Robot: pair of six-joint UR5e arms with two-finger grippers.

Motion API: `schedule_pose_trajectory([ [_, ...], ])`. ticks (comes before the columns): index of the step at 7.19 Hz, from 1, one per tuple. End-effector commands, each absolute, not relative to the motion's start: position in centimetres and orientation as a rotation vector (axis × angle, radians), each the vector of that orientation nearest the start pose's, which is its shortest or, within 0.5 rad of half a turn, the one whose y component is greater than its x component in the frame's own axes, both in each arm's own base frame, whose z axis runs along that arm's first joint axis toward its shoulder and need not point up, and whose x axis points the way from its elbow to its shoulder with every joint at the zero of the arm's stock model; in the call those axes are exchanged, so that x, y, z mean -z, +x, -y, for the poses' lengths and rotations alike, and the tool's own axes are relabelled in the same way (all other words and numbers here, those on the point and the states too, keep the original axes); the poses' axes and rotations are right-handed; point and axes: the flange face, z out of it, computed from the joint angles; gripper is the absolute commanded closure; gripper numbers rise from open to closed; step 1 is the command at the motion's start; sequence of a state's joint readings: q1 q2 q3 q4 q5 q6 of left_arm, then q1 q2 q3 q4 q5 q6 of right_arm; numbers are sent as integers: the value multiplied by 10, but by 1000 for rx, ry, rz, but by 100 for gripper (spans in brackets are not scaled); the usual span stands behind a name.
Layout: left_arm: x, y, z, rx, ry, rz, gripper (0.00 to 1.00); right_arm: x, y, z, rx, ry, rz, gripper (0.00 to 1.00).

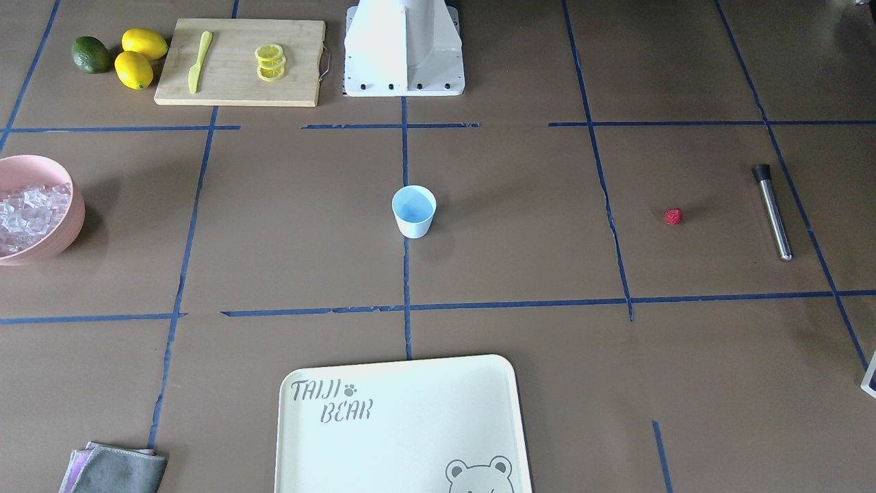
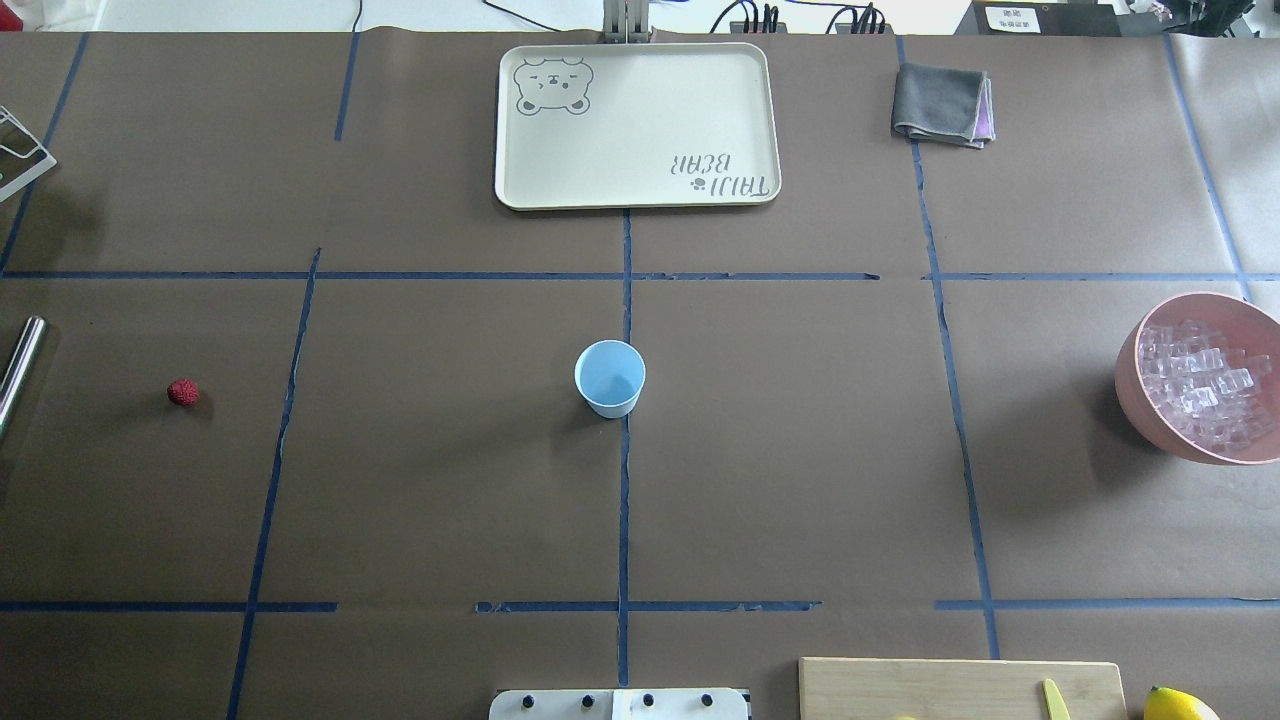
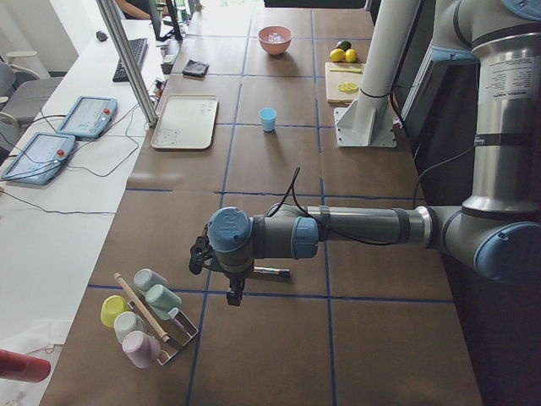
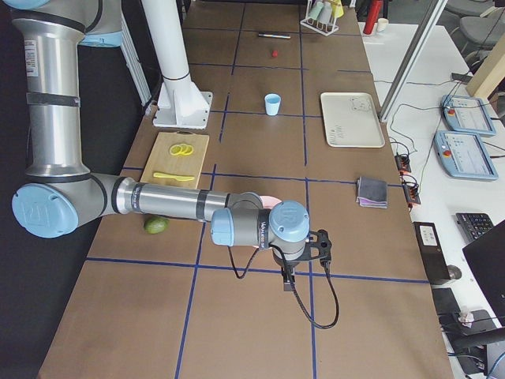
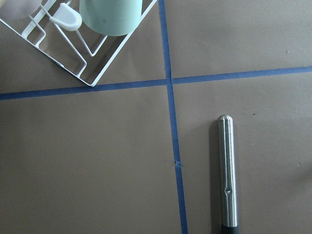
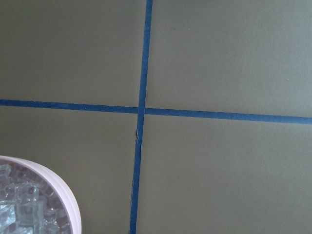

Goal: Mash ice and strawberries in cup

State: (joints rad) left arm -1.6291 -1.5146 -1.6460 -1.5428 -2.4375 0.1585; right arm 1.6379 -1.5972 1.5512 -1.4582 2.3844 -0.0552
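Observation:
The pale blue cup (image 1: 414, 211) (image 2: 610, 378) stands upright at the table's middle, and nothing shows inside it. A tiny red strawberry (image 1: 673, 216) (image 2: 183, 392) lies alone on the robot's left side. The ice (image 1: 27, 216) (image 2: 1205, 385) is heaped in a pink bowl (image 1: 68, 229) on the robot's right. My left gripper (image 3: 199, 254) hovers over the table's left end near a steel muddler (image 5: 226, 170). My right gripper (image 4: 322, 246) hangs near the bowl. Both grippers show only in the side views, so I cannot tell whether they are open or shut.
A cream tray (image 1: 301, 438) and a folded grey cloth (image 1: 113, 471) lie on the operators' side. A cutting board (image 1: 301, 61) with a yellow knife (image 1: 199, 60) and lemon slices (image 1: 270, 61), two lemons (image 1: 140, 56) and an avocado (image 1: 91, 55) sit by the robot base (image 1: 404, 48). A white rack of cups (image 3: 148, 317) stands at the left end.

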Motion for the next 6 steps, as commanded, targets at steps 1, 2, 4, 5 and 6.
schedule_pose_trajectory([
  [1, -643, -84, 463, -94, 91, -864, 0, -640, 86, 484, -40, 117, 824, 0],
  [2, -640, -84, 462, -95, 94, -862, 0, -615, 60, 489, -45, 109, 830, 0],
  [4, -640, -86, 462, -93, 97, -862, 0, -584, 14, 493, -11, 101, 831, 1],
  [5, -639, -86, 463, -93, 98, -861, 0, -577, -4, 494, 19, 99, 823, 1],
  [6, -639, -86, 463, -93, 98, -861, 0, -575, -20, 493, 23, 85, 798, 1],
])
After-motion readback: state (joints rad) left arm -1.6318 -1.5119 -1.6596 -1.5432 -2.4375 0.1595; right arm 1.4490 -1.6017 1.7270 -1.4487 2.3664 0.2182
